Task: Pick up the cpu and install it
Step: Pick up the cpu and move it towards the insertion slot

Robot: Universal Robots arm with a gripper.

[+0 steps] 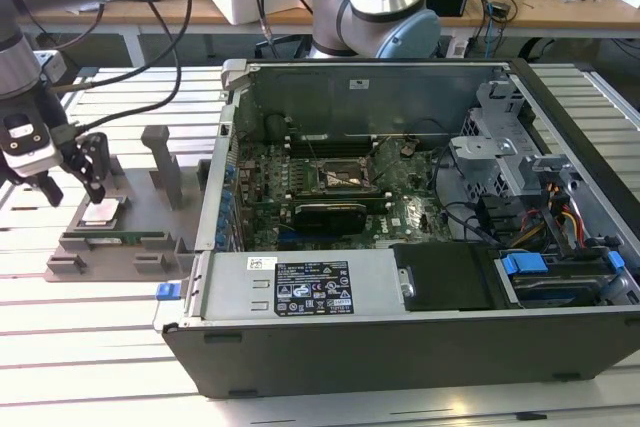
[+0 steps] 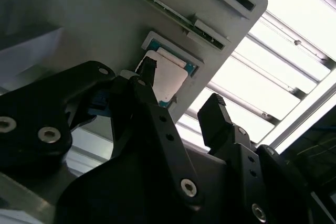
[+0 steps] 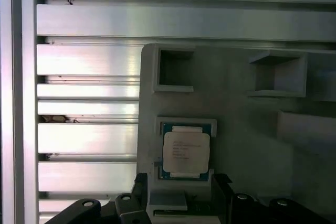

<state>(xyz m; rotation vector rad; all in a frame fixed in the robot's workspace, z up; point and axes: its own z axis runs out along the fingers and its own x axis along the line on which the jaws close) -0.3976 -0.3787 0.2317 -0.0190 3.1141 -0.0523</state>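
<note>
**rigwatcher:** Where's the cpu [image 1: 103,212] right now? Out of its tray yet?

**slotnut:** Nope. It's lying flat, metal lid up, in a shallow recess of the grey holder [image 1: 110,262] on the slatted counter [image 1: 100,347]. In the exterior view that's out at 9 o'clock from the open case [image 1: 400,327], well apart from the socket [image 1: 340,179] on the board. The tool [image 1: 70,185] hangs right over it with its fingers [image 1: 95,167] spread apart and nothing in them.

**rigwatcher:** Touching it?

**slotnut:** Hard to say. In the second wrist view one of the fingers [image 2: 148,72] overlaps the chip's edge, but that could just be the angle. My guess is close, not on it.

**rigwatcher:** Which way does it lie?

**slotnut:** It's near enough square, so the long axis is barely a thing. If anything, the longer sides run across the slats, roughly 12 to 6 in the exterior view. The fingers line up 9 to 3, so they'd close on those longer sides.

**rigwatcher:** Tips for the grab?

**slotnut:** I'd centre the tool over the lid and come straight down so both fingers clear the recess walls. Then pinch the rim edges evenly and softly. An off-centre squeeze would likely tilt it and jam a corner against the holder, and it needs to be level and unrotated for the socket
</note>
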